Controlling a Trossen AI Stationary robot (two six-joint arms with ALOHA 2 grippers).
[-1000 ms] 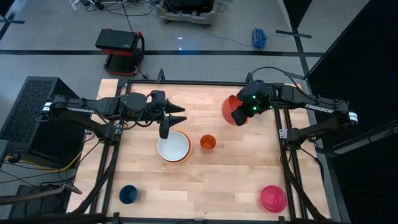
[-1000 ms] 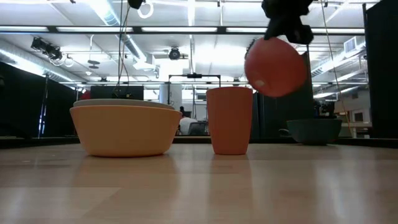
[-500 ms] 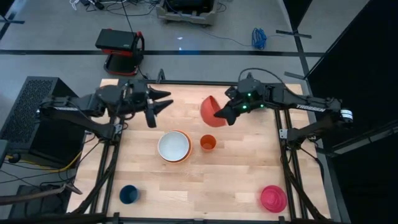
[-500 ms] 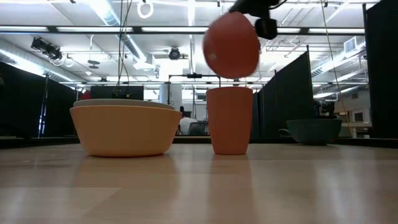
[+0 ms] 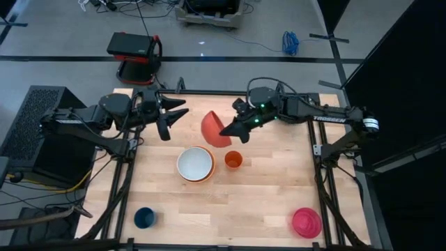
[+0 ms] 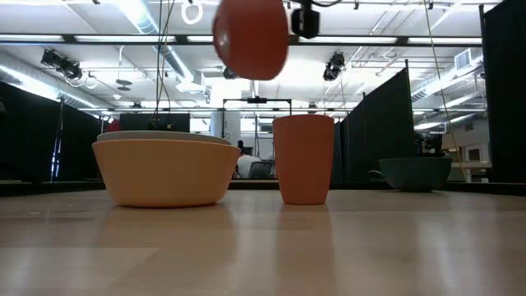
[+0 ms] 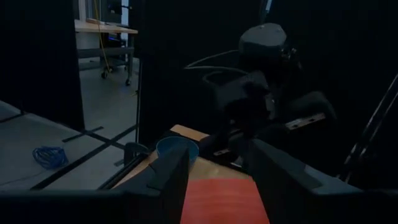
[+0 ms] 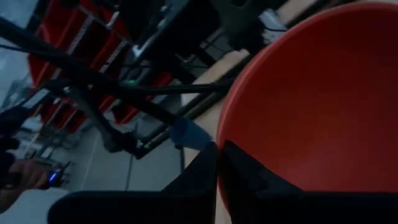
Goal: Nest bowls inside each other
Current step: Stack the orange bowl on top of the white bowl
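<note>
— What has changed on your left side since a moment ago?

— My left gripper [image 5: 169, 117] has pulled back from above the white bowl [image 5: 194, 164] to the far left part of the table [image 5: 265, 202]. Its fingers stand spread, with nothing between them. The white bowl sits nested in the orange bowl [image 5: 207, 175], neither moved.

— And the right side?

— My right gripper [image 5: 224, 131] has swung leftward from the far right corner and now hangs over the middle of the table, pressed onto the rim of the red-orange bowl [image 5: 214, 129], which is tilted on its side in the air (no longer beside the arm's base, but above and behind the small orange cup [image 5: 233, 160]). In the low view that bowl [image 6: 251, 37] has crossed from right of the cup [image 6: 303, 159] to left of it, high up.

— What stayed?

— The dark blue cup [image 5: 144, 217] at the near left and the magenta-pink bowl [image 5: 306, 222] at the near right.

— Anything hard to make out?

— The red-orange bowl is cut off at the top edge in the low view. The teal-blue bowl [image 7: 176, 149] shows only partly past my left fingers [image 7: 169, 177], at the table's edge, and it is hidden from above.
</note>
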